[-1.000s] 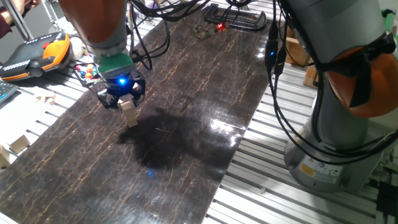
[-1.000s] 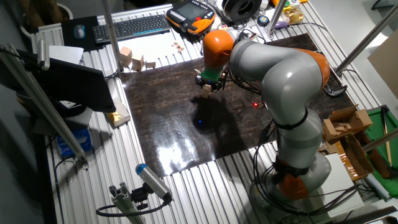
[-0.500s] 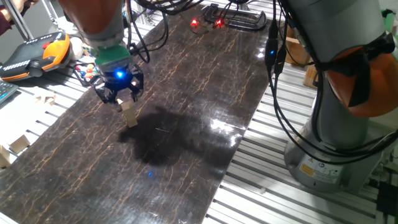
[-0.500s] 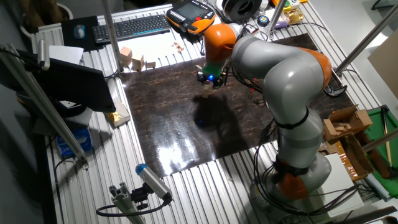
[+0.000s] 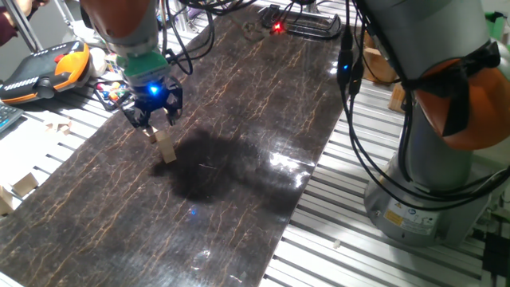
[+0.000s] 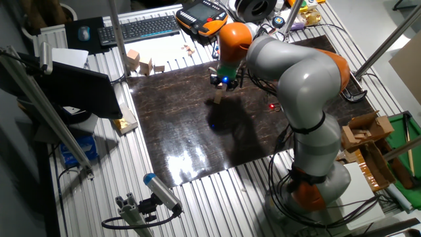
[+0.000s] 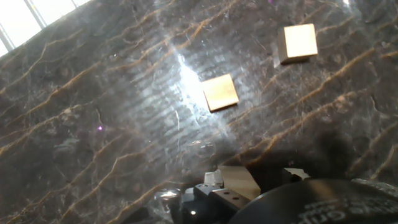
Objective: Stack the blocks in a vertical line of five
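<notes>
A short upright stack of tan wooden blocks [image 5: 166, 148] stands on the dark marble tabletop, left of the middle; it also shows in the other fixed view [image 6: 218, 97]. My gripper [image 5: 152, 122] hovers just above and slightly left of the stack top, open and empty, its blue light on; it also shows in the other fixed view [image 6: 222, 82]. In the hand view the top block of the stack [image 7: 239, 180] sits close at the bottom edge. Two loose blocks lie flat on the table beyond it, one in the middle [image 7: 219, 92] and one at the upper right [image 7: 300, 42].
An orange teach pendant [image 5: 48, 68] and small coloured items [image 5: 111, 92] lie off the table's left edge. Larger pale wooden pieces [image 6: 139, 62] and a keyboard [image 6: 141, 27] sit on the slatted frame. The arm's base [image 5: 422, 183] stands to the right, with cables hanging.
My gripper has risen off the stack top and drifted slightly up and left. The stack stays standing where it was.
</notes>
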Controlling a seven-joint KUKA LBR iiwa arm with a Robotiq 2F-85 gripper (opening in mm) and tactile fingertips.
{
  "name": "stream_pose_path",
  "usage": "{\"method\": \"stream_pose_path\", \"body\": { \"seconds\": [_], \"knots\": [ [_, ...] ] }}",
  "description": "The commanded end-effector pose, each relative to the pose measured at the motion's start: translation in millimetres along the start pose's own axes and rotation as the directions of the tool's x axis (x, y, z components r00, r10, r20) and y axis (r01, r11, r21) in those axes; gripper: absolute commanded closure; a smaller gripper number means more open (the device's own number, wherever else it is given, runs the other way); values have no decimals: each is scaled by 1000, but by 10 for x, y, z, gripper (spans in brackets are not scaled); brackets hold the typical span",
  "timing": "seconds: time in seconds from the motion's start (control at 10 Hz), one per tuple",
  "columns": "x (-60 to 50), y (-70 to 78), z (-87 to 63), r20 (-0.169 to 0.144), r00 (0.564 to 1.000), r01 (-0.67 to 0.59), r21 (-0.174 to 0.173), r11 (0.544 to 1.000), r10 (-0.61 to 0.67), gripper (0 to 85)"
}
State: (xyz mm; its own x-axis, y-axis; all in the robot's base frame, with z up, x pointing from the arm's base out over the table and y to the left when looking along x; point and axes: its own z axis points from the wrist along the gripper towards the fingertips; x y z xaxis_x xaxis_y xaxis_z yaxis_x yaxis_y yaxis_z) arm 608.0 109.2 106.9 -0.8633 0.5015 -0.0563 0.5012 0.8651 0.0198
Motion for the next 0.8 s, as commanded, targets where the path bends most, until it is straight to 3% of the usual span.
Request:
{"method": "stream_pose_path", "body": {
  "seconds": [0.0,0.3,0.7],
  "knots": [
    [-28,-2,32,2,1000,5,-3,1000,-5,327],
    [-127,3,111,-1,1000,15,-7,1000,-15,330],
    [-163,-13,181,-1,1000,21,-9,1000,-21,337]
  ]
}}
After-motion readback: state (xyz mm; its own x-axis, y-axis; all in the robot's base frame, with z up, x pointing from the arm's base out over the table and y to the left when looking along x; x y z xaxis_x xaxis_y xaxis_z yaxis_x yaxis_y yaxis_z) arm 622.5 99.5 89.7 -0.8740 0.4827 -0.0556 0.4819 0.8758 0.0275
